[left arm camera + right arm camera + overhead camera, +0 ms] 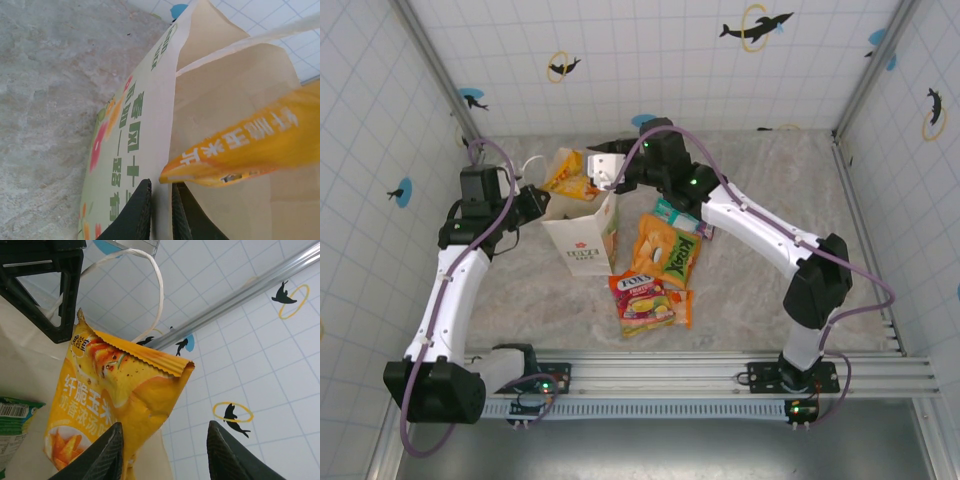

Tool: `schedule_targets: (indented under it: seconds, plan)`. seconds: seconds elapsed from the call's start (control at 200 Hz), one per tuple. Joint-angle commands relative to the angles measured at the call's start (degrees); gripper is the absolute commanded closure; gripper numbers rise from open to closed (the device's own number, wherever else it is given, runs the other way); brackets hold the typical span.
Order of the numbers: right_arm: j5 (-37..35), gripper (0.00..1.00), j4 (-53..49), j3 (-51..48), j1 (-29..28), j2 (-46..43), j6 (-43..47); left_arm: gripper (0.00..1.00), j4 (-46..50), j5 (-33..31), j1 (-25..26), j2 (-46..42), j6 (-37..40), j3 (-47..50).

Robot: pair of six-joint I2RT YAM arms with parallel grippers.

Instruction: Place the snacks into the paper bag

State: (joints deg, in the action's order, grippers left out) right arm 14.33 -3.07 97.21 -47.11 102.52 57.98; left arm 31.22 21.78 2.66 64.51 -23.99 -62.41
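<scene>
Pinched between the closed fingers of the left gripper (161,186) is one wall of the bag (150,115), which is held upright on the table (45,100). A yellow packet (115,395) is seen standing in the bag's mouth, its crimped top sticking out, with a green packet (15,420) beside it inside. The right gripper (165,425) is spread wide just by the yellow packet, clasping nothing. An orange packet (665,250), a red packet (640,298) and a teal packet (678,213) are seen lying on the table right of the bag.
</scene>
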Motion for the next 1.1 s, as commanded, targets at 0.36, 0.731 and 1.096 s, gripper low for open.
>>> schedule_targets:
  seconds: [0.36, 0.731, 1.096]
  plan:
    - [-2.3, 0.47, 6.1, -4.8, -1.3, -5.2, -7.3, 0.73, 1.7, -1.3, 0.5, -3.1, 0.3, -3.3]
    - [-1.4, 0.46, 8.9, -5.0, -2.0, -5.6, -13.2, 0.67, 1.8, -2.5, 0.5, -3.6, 0.8, -3.6]
    - [-1.1, 0.44, 11.6, -9.6, -2.5, -9.4, -20.1, 0.66, 1.8, -2.6, 0.4, -3.0, 1.2, -2.6]
